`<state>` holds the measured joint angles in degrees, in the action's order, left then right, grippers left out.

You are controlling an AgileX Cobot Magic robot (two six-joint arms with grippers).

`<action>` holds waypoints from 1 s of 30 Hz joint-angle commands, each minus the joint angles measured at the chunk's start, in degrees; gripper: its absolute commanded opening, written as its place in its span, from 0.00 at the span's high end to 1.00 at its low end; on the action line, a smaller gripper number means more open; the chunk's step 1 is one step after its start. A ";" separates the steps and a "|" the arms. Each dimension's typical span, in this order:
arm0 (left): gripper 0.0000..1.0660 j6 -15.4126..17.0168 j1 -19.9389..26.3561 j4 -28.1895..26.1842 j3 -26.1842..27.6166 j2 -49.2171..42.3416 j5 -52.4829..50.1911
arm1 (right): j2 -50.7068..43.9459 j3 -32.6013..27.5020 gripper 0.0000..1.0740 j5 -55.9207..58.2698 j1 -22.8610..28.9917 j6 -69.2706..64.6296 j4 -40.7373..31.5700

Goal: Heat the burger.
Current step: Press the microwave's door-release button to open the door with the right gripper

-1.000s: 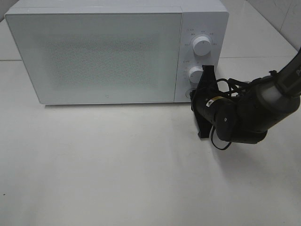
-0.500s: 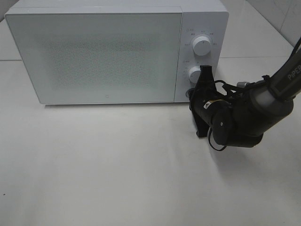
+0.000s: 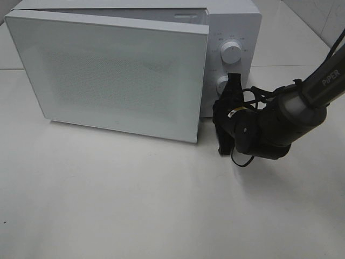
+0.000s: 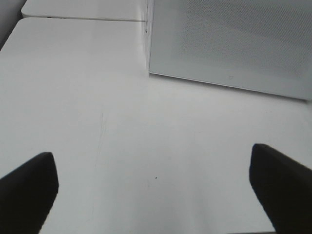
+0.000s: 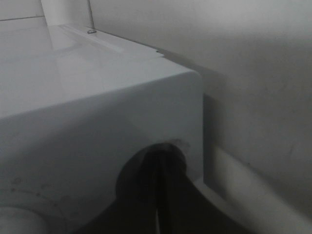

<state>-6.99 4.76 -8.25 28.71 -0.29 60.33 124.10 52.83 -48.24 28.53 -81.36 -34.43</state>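
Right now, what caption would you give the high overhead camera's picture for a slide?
Right gripper touching the control panel of a white microwave, whose door stands partly open.

Bright, even overhead light; soft shadows; right wrist view dim, perhaps blurred.

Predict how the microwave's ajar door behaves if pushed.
The door looks flat and rigid, so it should swing, not bend. Ajar at its right edge, it probably hinges on the left. The boxy microwave seems unlikely to tip.
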 commanded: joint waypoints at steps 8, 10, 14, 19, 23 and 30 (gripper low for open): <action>0.06 0.29 0.06 -0.29 -0.17 -1.43 -0.80 | -0.63 5.10 1.00 -6.36 -1.09 2.23 2.18; 0.06 0.29 0.06 -0.29 -0.17 -1.43 -0.80 | -0.74 5.10 1.00 -6.13 -1.09 2.23 2.18; 0.06 0.29 0.06 -0.29 -0.17 -1.43 -0.80 | -1.43 4.30 1.00 -4.76 -0.97 2.23 2.23; 0.06 0.29 0.06 -0.29 -0.17 -1.43 -0.80 | -2.46 2.69 1.00 -2.64 -0.97 1.55 2.69; 0.06 0.29 0.06 -0.29 -0.17 -1.43 -0.80 | -3.44 0.57 1.00 -1.78 -0.92 -1.38 4.70; 0.06 0.29 0.06 -0.29 -0.17 -1.43 -0.80 | -3.61 -2.29 1.00 -0.29 0.92 -3.50 5.10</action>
<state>-6.99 4.76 -8.25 28.71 -0.29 60.33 121.87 50.31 -46.64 28.82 -84.34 -31.74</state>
